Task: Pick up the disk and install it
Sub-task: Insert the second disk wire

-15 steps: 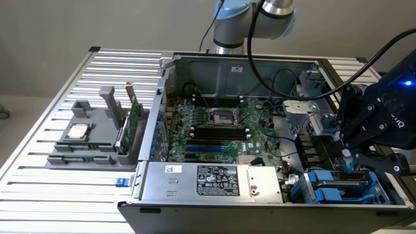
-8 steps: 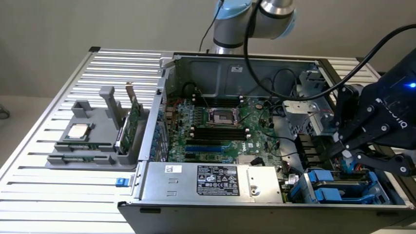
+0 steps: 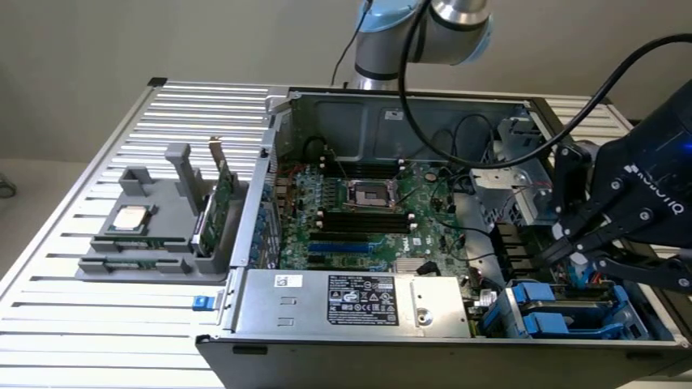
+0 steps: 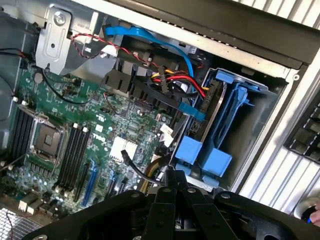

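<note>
Pincer [image 3: 581, 261] is closed, fingers together, nothing clamped between them. It hangs over the drive bay corner of the open PC case [image 3: 433, 356], at the exterior view's right, just above the blue carriers.

Disk [image 4: 216, 112] sits in the drive bay, standing on edge in its blue carrier frame, seated in the slot next to the bay wall. In the exterior view the blue carrier [image 3: 562, 312] is visible low in the case, directly beneath the pincer. Blue release tabs [image 4: 202, 155] face toward the pincer. Cannot tell whether the pincer touches the carrier; looks just above it.

Red, yellow and black power cables [image 4: 177, 82] plus a blue SATA cable [image 4: 150, 37] run along the bay towards the back of the drive.

Motherboard [image 3: 362, 219] exposed, empty CPU socket [image 3: 361, 193] in the middle, power supply [image 3: 362, 300] along the near edge of the case.

On the counter [image 3: 119, 316], at the exterior view's left of the case: grey fixture [image 3: 162, 243] holding a processor chip [image 3: 131, 217] and a green circuit card [image 3: 222, 198] stood upright.
</note>
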You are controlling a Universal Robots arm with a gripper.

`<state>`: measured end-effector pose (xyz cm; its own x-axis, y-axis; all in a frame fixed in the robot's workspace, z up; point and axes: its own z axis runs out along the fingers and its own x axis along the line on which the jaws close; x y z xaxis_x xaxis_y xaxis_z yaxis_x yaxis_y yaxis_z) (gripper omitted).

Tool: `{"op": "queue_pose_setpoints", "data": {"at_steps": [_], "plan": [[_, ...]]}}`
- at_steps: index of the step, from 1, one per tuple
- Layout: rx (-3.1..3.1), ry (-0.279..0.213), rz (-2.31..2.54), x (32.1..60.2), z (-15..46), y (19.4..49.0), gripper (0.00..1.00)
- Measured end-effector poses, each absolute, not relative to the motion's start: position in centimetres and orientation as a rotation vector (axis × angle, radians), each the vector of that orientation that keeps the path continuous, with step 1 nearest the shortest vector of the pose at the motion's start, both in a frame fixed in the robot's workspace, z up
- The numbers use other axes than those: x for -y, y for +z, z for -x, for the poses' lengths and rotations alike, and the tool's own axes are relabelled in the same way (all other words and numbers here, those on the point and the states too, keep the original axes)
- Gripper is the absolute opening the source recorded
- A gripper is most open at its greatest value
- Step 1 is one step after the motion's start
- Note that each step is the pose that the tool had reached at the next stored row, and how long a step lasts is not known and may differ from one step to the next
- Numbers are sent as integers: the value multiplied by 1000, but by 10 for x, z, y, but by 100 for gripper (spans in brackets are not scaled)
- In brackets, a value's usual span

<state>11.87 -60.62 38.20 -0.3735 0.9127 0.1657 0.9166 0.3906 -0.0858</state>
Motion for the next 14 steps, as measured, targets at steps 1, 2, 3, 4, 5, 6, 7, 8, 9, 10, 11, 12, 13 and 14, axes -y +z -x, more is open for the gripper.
{"op": "queue_pose_setpoints", "data": {"at_steps": [1, 2, 3, 4, 5, 6, 7, 8, 9, 10, 11, 12, 13, 14], "plan": [[2474, -28, 1615, 606, -119, 382, 11], [2489, -25, 1593, 606, -119, 382, 11], [2503, -23, 1570, 606, -119, 382, 11], [2517, -20, 1547, 606, -119, 382, 11], [2530, -18, 1525, 606, -119, 383, 11], [2544, -15, 1501, 606, -119, 383, 11], [2558, -13, 1478, 606, -119, 383, 11], [2571, -10, 1455, 606, -119, 383, 11], [2585, -8, 1430, 606, -119, 383, 11], [2598, -5, 1406, 606, -119, 383, 11], [2610, -3, 1383, 606, -119, 383, 11], [2623, 0, 1360, 606, -119, 383, 11], [2635, 2, 1336, 606, -119, 383, 11], [2647, 5, 1312, 606, -119, 383, 11]]}}
